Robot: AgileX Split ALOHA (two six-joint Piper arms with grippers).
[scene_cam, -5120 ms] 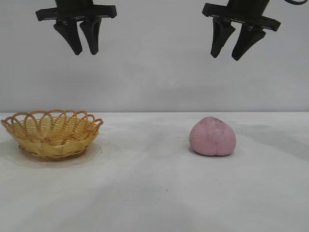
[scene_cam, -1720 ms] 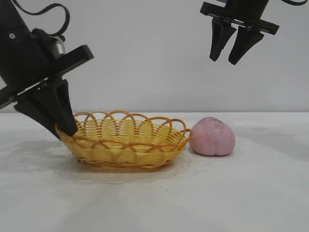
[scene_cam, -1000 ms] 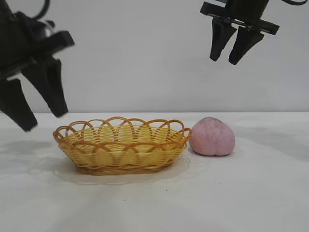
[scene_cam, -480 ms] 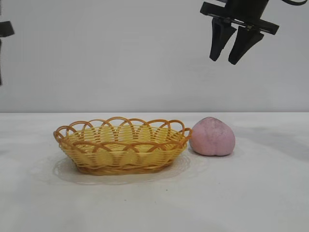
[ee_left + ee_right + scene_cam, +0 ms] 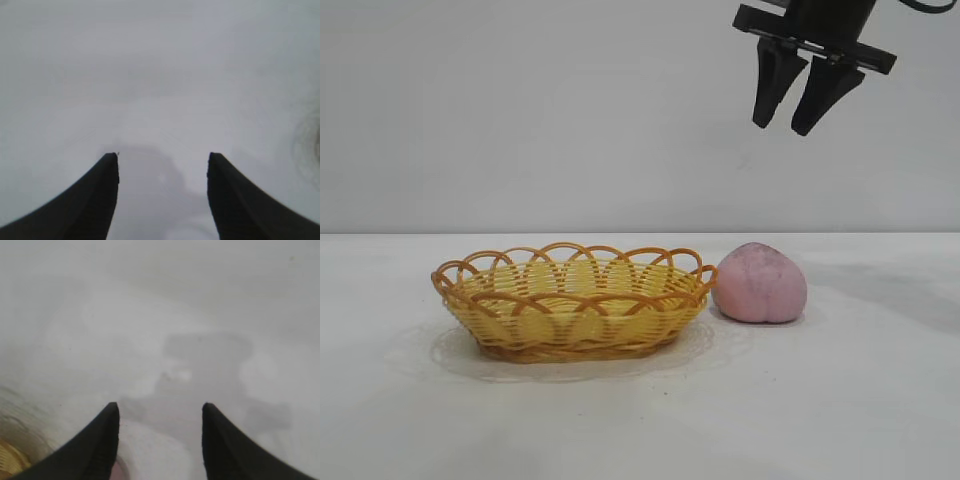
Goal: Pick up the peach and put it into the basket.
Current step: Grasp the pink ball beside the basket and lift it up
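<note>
The dusty-pink peach [image 5: 761, 283] sits on the white table, touching the right end of the basket [image 5: 572, 303], a shallow yellow wicker oval with an orange-brown looped rim. My right gripper [image 5: 793, 112] hangs open and empty high above the peach. In the right wrist view its open fingertips [image 5: 112, 412] frame the table, with a sliver of the peach [image 5: 118, 473] and the basket's edge [image 5: 9, 460] low in the picture. My left gripper [image 5: 163, 159] is out of the exterior view; its wrist view shows it open over bare table.
The white table [image 5: 860, 400] runs wide around both objects, with a plain grey wall [image 5: 570, 120] behind.
The left arm, which had shifted the basket up against the peach, has risen and withdrawn left out of the exterior view. The basket, peach and right gripper have stayed put.
</note>
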